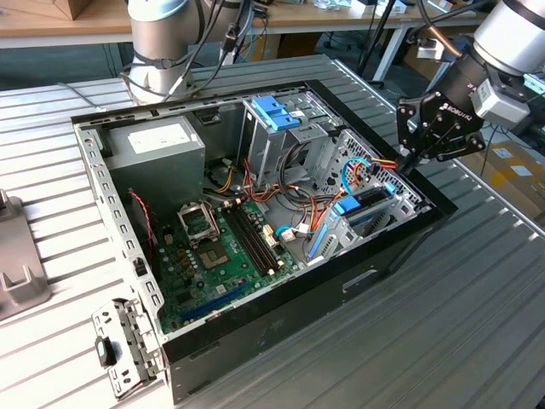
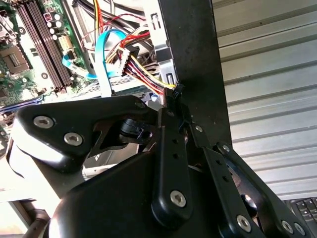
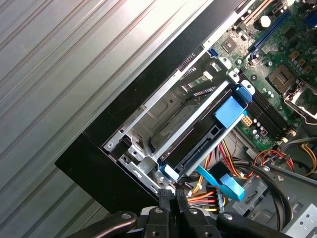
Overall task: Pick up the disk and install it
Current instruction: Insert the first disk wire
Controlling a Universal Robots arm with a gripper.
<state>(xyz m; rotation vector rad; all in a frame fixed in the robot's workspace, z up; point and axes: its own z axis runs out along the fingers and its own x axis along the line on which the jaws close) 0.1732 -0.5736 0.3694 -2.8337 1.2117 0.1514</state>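
In the exterior view, going from that view's left, a grey bracket (image 1: 17, 264) lies on the ribbed table (image 1: 477, 324) well apart from the gripper, then comes the open computer case (image 1: 255, 221) with its green motherboard (image 1: 221, 256), a grey power supply (image 1: 157, 145) and a chunky blue latch piece on a metal cage (image 1: 277, 115) at the far side. The disk (image 1: 366, 209), dark with a light blue carrier, sits in the bay at the case corner nearest the gripper, just below and toward the exterior view's left of the fingertips. The gripper (image 1: 411, 160) hangs over that corner by the black case wall, its two fingers drawn together to a narrow point with a connector of the red and yellow cable held between them. In the first wrist view the gripper (image 3: 168, 194) shows its closed fingertips just above the bundle of red, yellow and orange cables (image 3: 208, 198), and the disk (image 3: 208, 134) lies a little ahead of the tips, slotted lengthwise in the metal bay. In the second wrist view the gripper (image 2: 174, 94) ends at the cable connector (image 2: 130, 62), close against the black case wall (image 2: 193, 54).
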